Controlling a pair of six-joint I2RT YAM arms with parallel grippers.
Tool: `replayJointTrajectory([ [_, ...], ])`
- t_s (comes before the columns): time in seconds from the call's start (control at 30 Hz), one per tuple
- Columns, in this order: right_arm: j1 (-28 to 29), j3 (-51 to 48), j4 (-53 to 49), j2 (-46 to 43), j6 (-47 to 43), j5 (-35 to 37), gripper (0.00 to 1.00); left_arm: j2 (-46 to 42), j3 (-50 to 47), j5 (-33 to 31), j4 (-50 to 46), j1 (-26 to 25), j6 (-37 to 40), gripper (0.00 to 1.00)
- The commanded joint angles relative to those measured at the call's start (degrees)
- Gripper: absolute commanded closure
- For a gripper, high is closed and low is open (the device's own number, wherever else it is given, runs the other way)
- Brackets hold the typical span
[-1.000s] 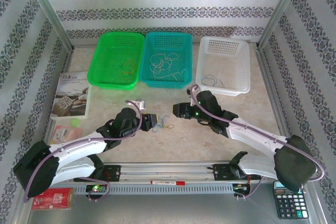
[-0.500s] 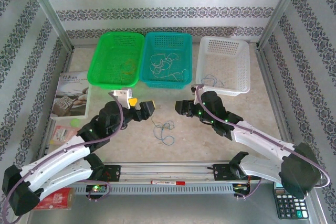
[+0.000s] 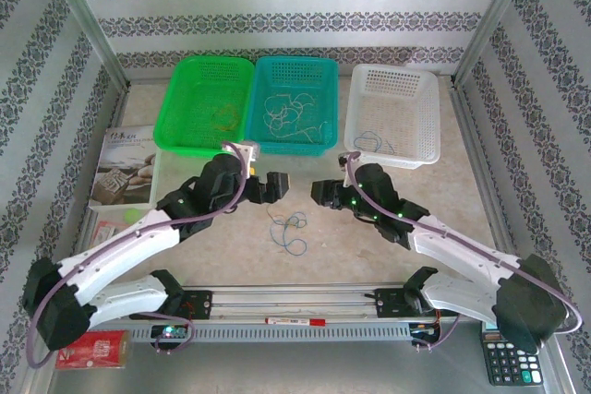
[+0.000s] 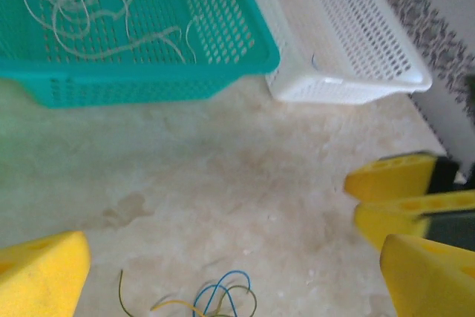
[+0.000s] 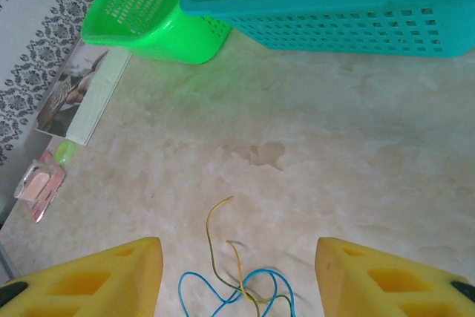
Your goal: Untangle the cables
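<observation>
Cable tangle [image 3: 289, 229] at 5 o'clock off left claw [image 3: 274, 186], 7 o'clock off right claw [image 3: 315, 194]; left spread wide, right part open, both empty, about equally near.

Walls [image 3: 295, 6] papered in grey-and-white ornamental stripes close the back and sides. Metal posts [image 3: 86, 20] rise at the far corners of the pale, marbled, evenly lit table [image 3: 342, 256].

Bright, even light fills the place, and the pale marbled table [image 3: 369, 228] carries only faint, soft shadows. Up close the yellow foam fingers [image 4: 41, 272] look blurred and the colours washed.
</observation>
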Motion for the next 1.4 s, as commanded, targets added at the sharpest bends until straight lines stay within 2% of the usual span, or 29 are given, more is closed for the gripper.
replayJointTrajectory([
  [0.0,-2.0,0.6,-1.1,-2.5,0.6,-0.8,0.43,2.4,0.7,4.8,-0.5,0.5,-0.7,0.00],
  [0.27,-2.4,0.7,-3.3,-2.6,0.6,-4.2,0.44,7.5,-2.6,5.1,-0.1,0.5,-2.9,0.14],
  [0.53,0.1,-1.1,-2.5,-0.2,1.0,-4.3,0.46,10.7,-5.5,-0.7,-4.6,0.5,-6.6,0.36],
  [0.63,1.3,-1.2,-2.0,1.1,1.0,-3.9,0.46,13.9,-4.6,-2.9,-6.6,0.5,-6.8,0.43],
  [0.9,3.0,-1.6,-1.2,2.0,1.2,-2.7,0.47,23.6,0.3,-3.9,-9.9,0.5,-6.5,0.58],
  [1.37,3.2,-3.1,-0.9,0.9,1.5,-2.0,0.48,29.1,3.4,-6.3,-9.8,-0.3,-6.2,0.62],
])
